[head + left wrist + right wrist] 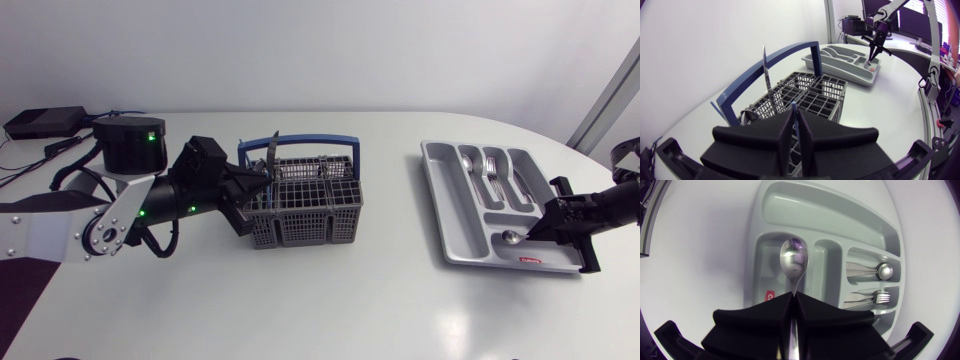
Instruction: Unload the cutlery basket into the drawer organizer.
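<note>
Head view: at three o'clock my right end effector (537,231) clamped a spoon (794,262) over the organizer (441,203); my left end effector (794,124) pinched a thin handle (794,106) inside the basket (312,216).

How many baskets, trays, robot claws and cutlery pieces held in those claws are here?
Cutlery basket: 1
Drawer organizer: 1
Grippers: 2, left gripper and right gripper
Held cutlery: 2, spoon in the right, thin piece in the left
Total: 6
</note>
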